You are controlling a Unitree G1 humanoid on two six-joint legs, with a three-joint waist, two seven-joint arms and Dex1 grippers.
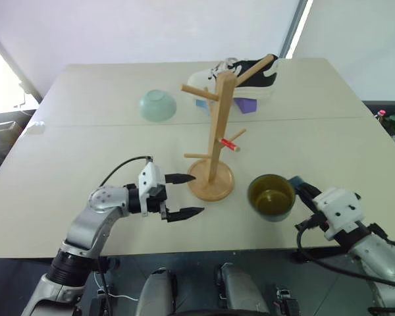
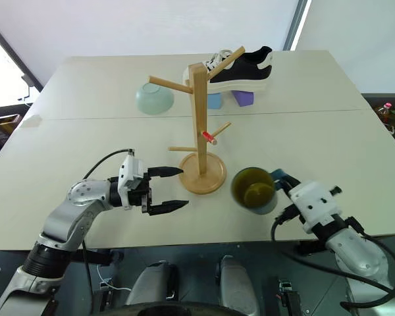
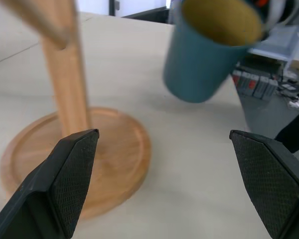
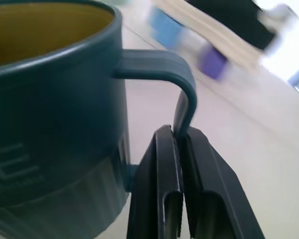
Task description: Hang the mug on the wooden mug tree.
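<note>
Currently: mug (image 1: pixel 271 196) held off the table (image 1: pixel 66 151), right of the tree (image 1: pixel 214 131).
Right gripper (image 4: pixel 180 144) clamps its handle; left gripper (image 1: pixel 183 195) gapes wide beside the tree's base; bare tabletop lies between mug and base.
</note>
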